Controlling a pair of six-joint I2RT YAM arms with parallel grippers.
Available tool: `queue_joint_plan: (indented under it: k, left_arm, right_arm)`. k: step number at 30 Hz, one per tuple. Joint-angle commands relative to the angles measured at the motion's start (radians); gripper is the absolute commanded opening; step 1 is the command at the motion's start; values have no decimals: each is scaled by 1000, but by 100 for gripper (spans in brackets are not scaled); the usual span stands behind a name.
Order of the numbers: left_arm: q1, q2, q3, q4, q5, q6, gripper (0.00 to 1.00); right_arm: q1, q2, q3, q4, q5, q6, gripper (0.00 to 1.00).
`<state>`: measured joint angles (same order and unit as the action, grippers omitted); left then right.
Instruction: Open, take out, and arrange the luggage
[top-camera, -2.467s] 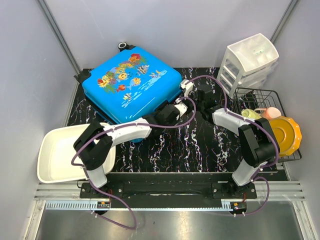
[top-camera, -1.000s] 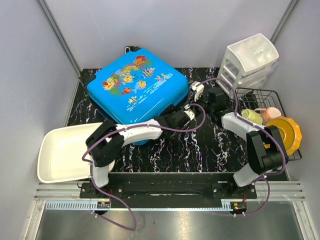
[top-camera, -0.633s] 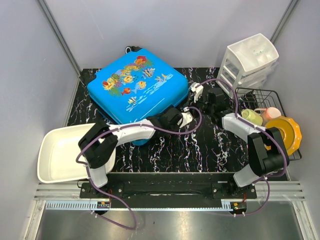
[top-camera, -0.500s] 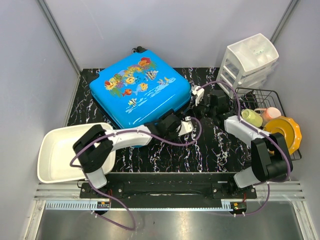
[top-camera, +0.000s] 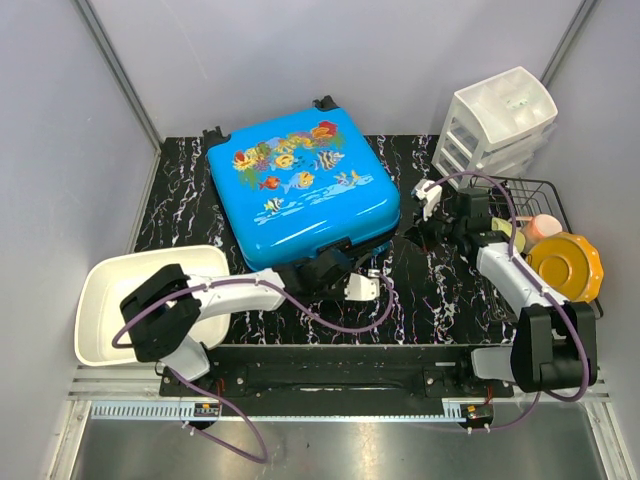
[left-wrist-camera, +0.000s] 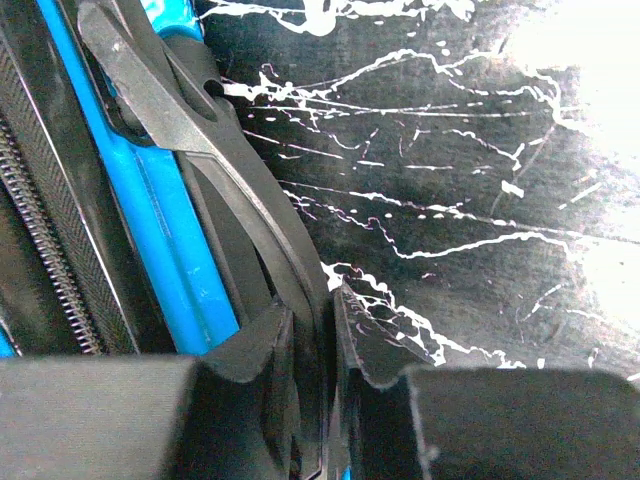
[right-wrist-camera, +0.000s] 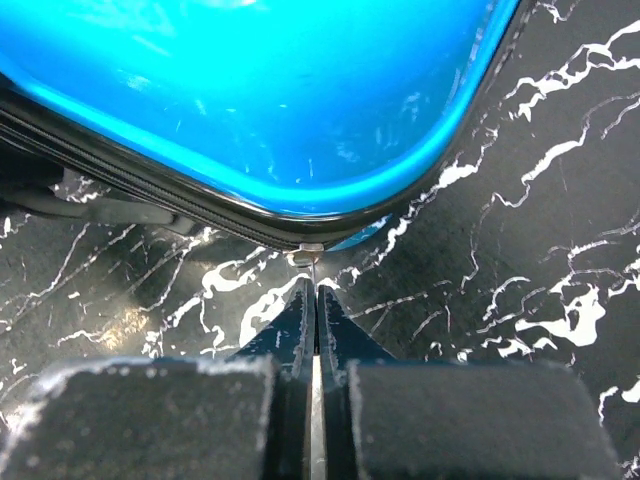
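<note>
**Fish-print case swings round to the centre of the counter**

The luggage (top-camera: 305, 185) lies flat and shut at the upper middle of the overhead view, on the black marbled counter (top-camera: 440, 295). Its fish-printed lid faces up and its two black wheels sit along the far edge. Two and a half seconds ago it lay further to the upper left and more askew. It has since turned and slid toward the right, so its right corner now sits near the wire rack.

The left gripper (left-wrist-camera: 325, 325) is at the case's near edge, clenched on the black carry handle (left-wrist-camera: 200, 130), with the strap squeezed between its fingers. That arm has drawn back toward the lower centre of the frame. The right gripper (right-wrist-camera: 315, 300) is at the case's right corner. Its tips are pinched tight on the thin metal zipper pull (right-wrist-camera: 306, 253), which hangs from the dark zipper line under the blue shell. That arm has swung right and now lies in front of the rack.

The only marking to be read on the lid is the cluster of orange, yellow and striped fish.

A white tub (top-camera: 105, 305) lies at the lower left, and the left arm passes over its near corner. A white drawer unit (top-camera: 497, 125) stands at the upper right, with a small pale green item in its top tray. Below it, the black wire rack (top-camera: 500, 185) holds a yellow-green cup (top-camera: 500, 230), a pink cup (top-camera: 546, 224) and an orange plate (top-camera: 566, 265).
</note>
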<state>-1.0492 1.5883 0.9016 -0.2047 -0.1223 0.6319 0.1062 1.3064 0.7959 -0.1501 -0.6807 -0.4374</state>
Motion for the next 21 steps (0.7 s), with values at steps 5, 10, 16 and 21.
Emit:
queue_joint_plan:
  k: [5, 10, 16, 21]
  left_arm:
    - [28, -27, -179, -300, 127, 192, 0]
    - [52, -50, -194, -326, 139, 256, 0]
    - [74, -68, -204, -374, 165, 319, 0]
    - [98, -93, -219, -389, 184, 382, 0]
  right_arm:
    - [-140, 53, 121, 0, 64, -119, 0]
    - [-143, 145, 183, 96, 73, -133, 0]
    - [-149, 264, 304, 210, 47, -69, 0]
    - [-146, 382, 368, 354, -58, 20, 0]
